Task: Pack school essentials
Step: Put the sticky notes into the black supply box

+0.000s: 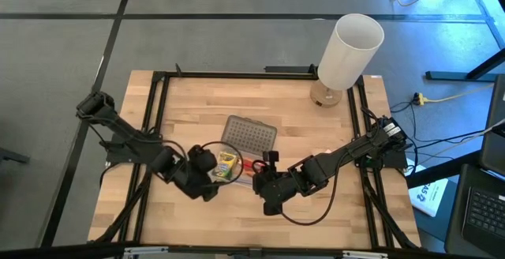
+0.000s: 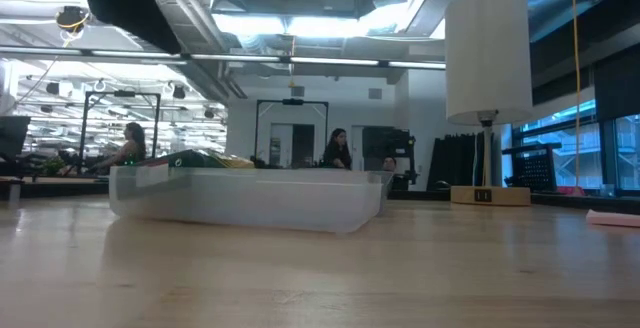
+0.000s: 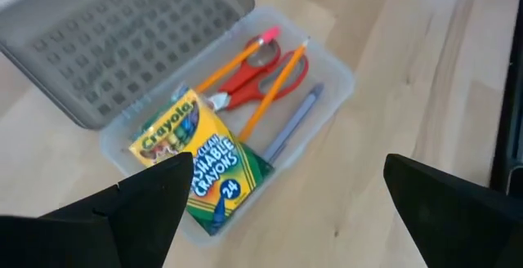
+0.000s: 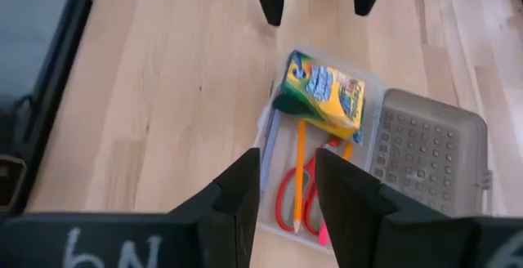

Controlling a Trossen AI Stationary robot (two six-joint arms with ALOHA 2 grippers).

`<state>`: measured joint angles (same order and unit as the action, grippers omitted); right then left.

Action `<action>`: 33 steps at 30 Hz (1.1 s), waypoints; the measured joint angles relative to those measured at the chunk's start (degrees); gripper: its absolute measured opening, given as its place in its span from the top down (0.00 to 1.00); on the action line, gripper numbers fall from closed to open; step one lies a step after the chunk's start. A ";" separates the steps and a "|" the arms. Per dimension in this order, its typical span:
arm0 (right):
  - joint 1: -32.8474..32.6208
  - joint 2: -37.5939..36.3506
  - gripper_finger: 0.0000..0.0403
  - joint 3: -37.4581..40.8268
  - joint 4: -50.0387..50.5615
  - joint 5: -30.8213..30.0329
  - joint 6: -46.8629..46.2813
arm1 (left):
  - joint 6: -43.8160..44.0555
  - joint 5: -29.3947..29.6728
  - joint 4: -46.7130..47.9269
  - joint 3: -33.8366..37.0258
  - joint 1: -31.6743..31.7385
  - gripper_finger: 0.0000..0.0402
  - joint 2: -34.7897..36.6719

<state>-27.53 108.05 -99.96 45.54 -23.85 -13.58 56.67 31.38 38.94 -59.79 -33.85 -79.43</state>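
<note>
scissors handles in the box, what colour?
Red. The scissors lie in the clear box between two orange pencils; the left wrist view shows them best.

- One green-and-yellow crayon box [image 3: 198,167].
- One pair of red-handled scissors [image 3: 260,78].
- Two orange pencils [image 3: 274,87].
- One bluish-purple pen [image 3: 292,126].
- One clear box [image 3: 331,78] with one grey dotted lid [image 3: 114,35].
- One tall white cylinder [image 1: 348,51].

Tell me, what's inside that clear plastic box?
Inside the box: a crayon box, red scissors, two orange pencils and a bluish pen. The crayon box covers their lower ends and anything beneath it.
</note>
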 joint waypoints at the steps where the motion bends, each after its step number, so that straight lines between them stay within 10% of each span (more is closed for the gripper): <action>1: 0.00 0.00 0.70 0.00 -0.16 0.03 -1.44 | -0.18 1.26 0.00 0.00 -0.55 0.02 0.09; 15: 0.92 0.00 0.70 0.00 27.95 7.10 -35.50 | -3.94 3.99 0.64 0.00 -1.81 0.02 0.16; 33: 0.69 -4.96 0.70 6.96 44.40 6.45 -45.80 | -7.82 3.94 7.06 0.02 0.13 0.02 0.16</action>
<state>-26.84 103.09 -93.00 89.94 -17.40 -59.38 48.85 35.32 46.00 -59.77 -33.72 -79.26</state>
